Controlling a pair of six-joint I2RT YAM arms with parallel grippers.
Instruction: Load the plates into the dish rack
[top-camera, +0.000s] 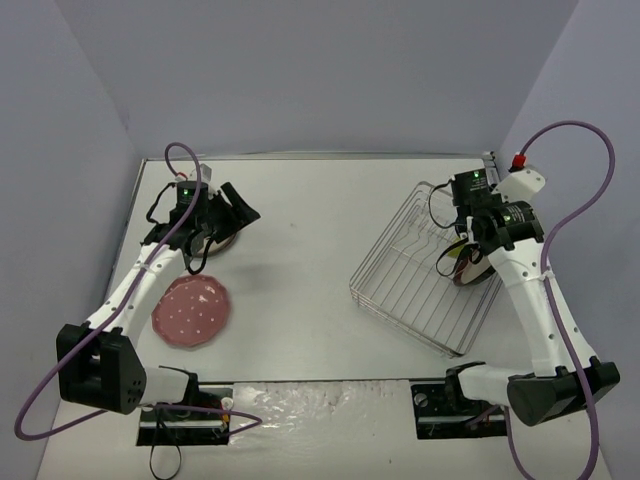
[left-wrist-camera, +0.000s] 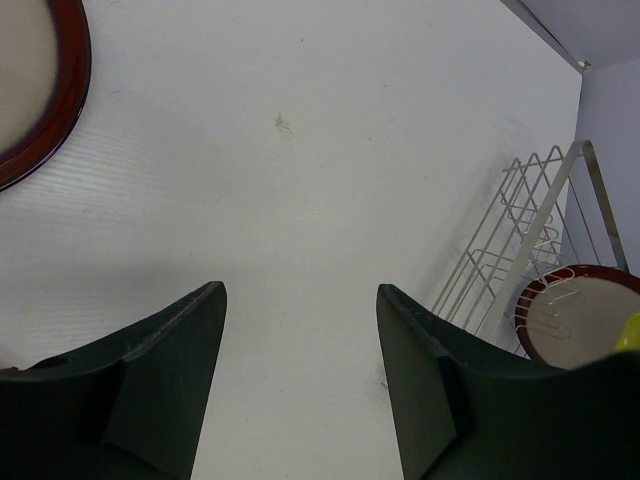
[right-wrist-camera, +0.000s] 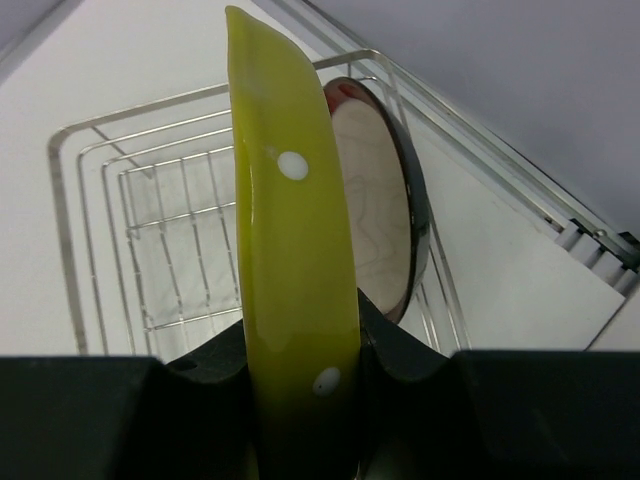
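The setting is a robotics lab test cell rather than a home kitchen. A bare white desk (top-camera: 300, 250) is boxed in on three sides by plain lavender-grey walls (top-camera: 300, 70). Two white-and-black robot arms, the left arm (top-camera: 130, 290) and the right arm (top-camera: 535, 310), are fixed at its near edge and trail purple cables (top-camera: 575, 124). Kitchenware sits on the desk: a wire dish rack (top-camera: 400, 285) and a pink plate (top-camera: 190, 312).

Soft, even overhead light is washing the table (top-camera: 320, 230) pale; only faint shadows are falling on it. Glare is streaking the yellow-green plate (right-wrist-camera: 295, 250), which is blurring close to my right wrist's lens. My left fingers (left-wrist-camera: 150, 380) are reading dark, nearly detail-less.
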